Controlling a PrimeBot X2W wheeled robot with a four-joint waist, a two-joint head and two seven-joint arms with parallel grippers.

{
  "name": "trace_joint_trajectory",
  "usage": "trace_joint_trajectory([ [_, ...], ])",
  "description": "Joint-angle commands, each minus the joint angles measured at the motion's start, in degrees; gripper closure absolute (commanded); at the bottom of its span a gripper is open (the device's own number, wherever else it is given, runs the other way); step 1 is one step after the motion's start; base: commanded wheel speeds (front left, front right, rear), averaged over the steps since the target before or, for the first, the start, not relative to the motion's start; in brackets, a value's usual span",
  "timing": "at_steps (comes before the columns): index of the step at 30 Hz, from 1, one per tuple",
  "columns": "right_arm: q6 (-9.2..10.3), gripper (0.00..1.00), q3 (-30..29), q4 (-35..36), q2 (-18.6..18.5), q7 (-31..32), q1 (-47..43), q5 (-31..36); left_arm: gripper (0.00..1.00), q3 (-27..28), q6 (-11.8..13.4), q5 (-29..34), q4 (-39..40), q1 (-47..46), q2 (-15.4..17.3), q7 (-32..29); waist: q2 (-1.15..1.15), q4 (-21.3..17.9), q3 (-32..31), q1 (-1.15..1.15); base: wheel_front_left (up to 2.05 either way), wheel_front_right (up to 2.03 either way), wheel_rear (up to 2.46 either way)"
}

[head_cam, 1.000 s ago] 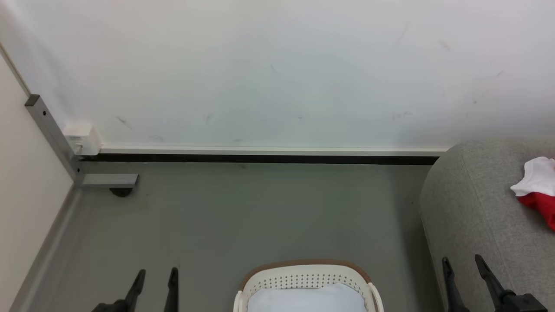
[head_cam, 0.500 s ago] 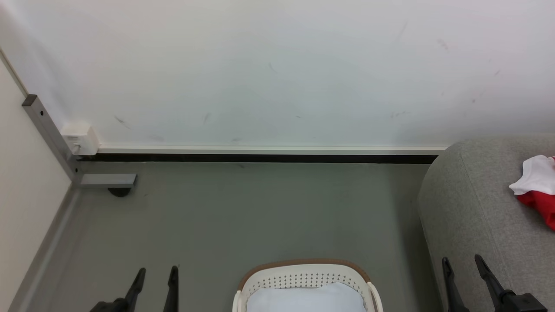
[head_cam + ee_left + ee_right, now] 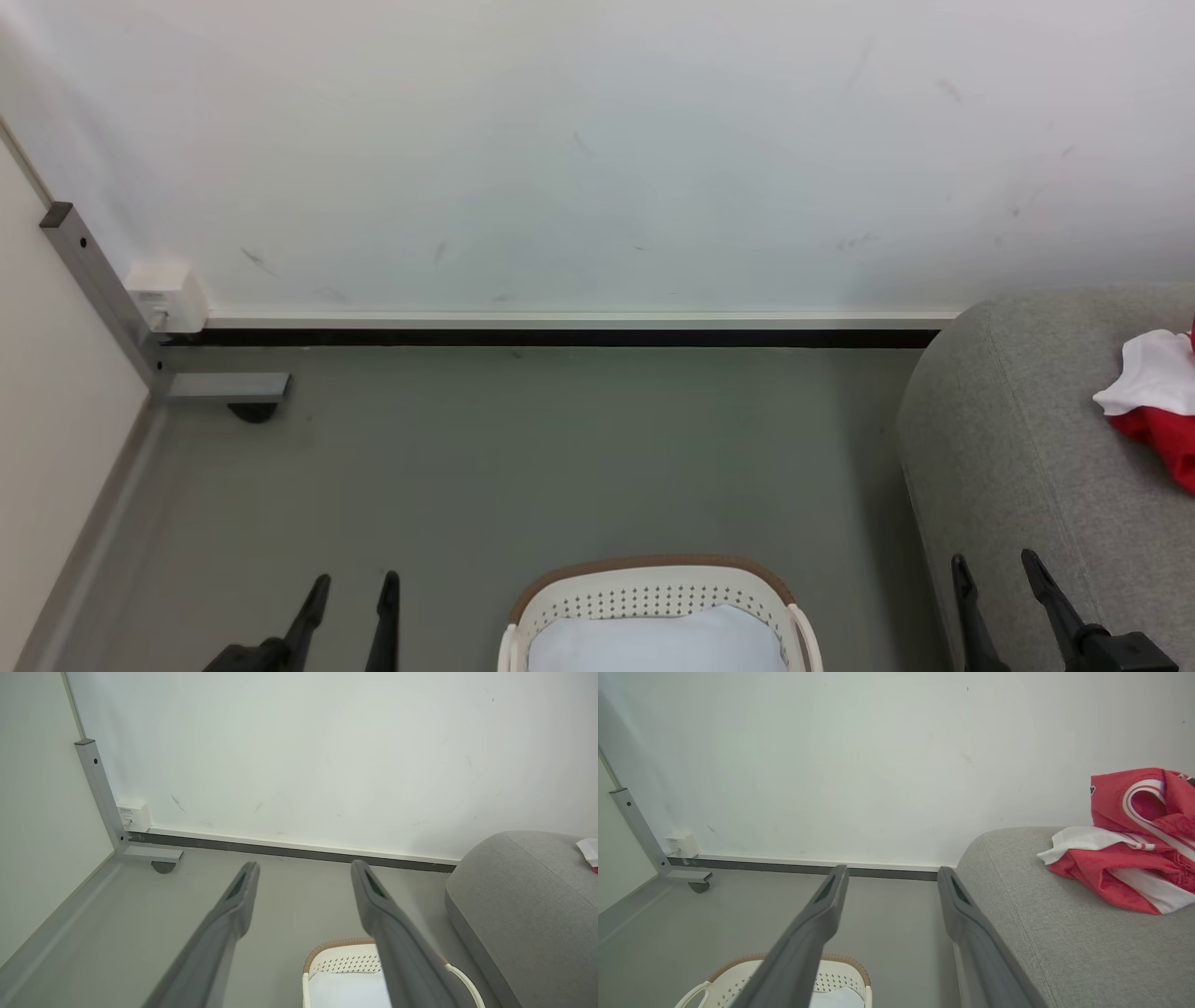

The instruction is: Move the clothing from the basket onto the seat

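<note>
The cream basket (image 3: 653, 593) with its brown rim stands on the floor at the bottom middle; pale bluish-white padding (image 3: 658, 644) shows inside it. Red clothing (image 3: 1134, 868) with white stripes and trim lies bunched on the grey seat (image 3: 1018, 448) at the right edge. My left gripper (image 3: 355, 588) is open over the floor left of the basket, nothing between its fingers. To the basket's right, my right gripper (image 3: 994, 565) stands open too, in front of the seat's near side. In the left wrist view the basket (image 3: 345, 961) sits below the open fingers.
A white wall (image 3: 597, 149) with a dark skirting strip runs across the back. At the far left a grey metal post (image 3: 93, 280) with a foot and caster (image 3: 252, 411) stands beside a white wall socket box (image 3: 168, 294). Grey floor (image 3: 523, 457) lies between wall and basket.
The head view has shifted slightly, so the whole picture sits a little to the left. The left gripper shows a bit further right. Both grippers stay open and empty.
</note>
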State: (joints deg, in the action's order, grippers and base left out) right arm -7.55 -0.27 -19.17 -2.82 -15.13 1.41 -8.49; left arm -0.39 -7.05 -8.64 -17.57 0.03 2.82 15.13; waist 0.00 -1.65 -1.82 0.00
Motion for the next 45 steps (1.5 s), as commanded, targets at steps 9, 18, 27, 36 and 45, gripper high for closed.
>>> trace_joint_trajectory([
  [9, 0.13, 0.0, -0.24, -0.21, -0.15, -0.01, 0.63, -0.1, 0.0, -1.19, -0.36, -1.44, -0.88, -0.73, 0.16, 0.02, 0.0, 0.02, -0.01, 0.0, 0.0, 0.0, 0.0],
  [18, 0.13, 0.0, -0.14, -0.22, -0.15, -0.01, 0.7, -0.34, 0.0, -1.57, -0.38, -1.51, -0.93, -0.83, 0.16, 0.02, 0.0, 0.01, 0.01, 0.0, 0.0, 0.0, 0.0],
  [27, 0.13, 0.0, 0.0, -0.35, -0.15, -0.01, 0.75, -0.58, 0.0, -2.23, -0.42, -1.53, -0.08, -1.03, 0.27, 0.02, 0.0, -0.15, 0.11, 0.0, 0.0, 0.0, 0.0],
  [36, 0.13, 0.0, -0.11, -0.42, -0.15, -0.01, 0.78, -0.65, 0.0, -2.51, -0.32, -1.59, -0.04, -1.03, 0.4, 0.02, 0.0, -0.03, 0.08, 0.0, 0.0, 0.0, 0.0],
  [45, 0.13, 0.0, 0.0, -0.27, -0.15, -0.01, 0.55, -0.65, 0.0, -2.58, -0.33, -1.39, -0.09, -1.03, 0.6, 0.02, 0.0, 0.18, -0.07, 0.0, 0.0, 0.0, 0.0],
])
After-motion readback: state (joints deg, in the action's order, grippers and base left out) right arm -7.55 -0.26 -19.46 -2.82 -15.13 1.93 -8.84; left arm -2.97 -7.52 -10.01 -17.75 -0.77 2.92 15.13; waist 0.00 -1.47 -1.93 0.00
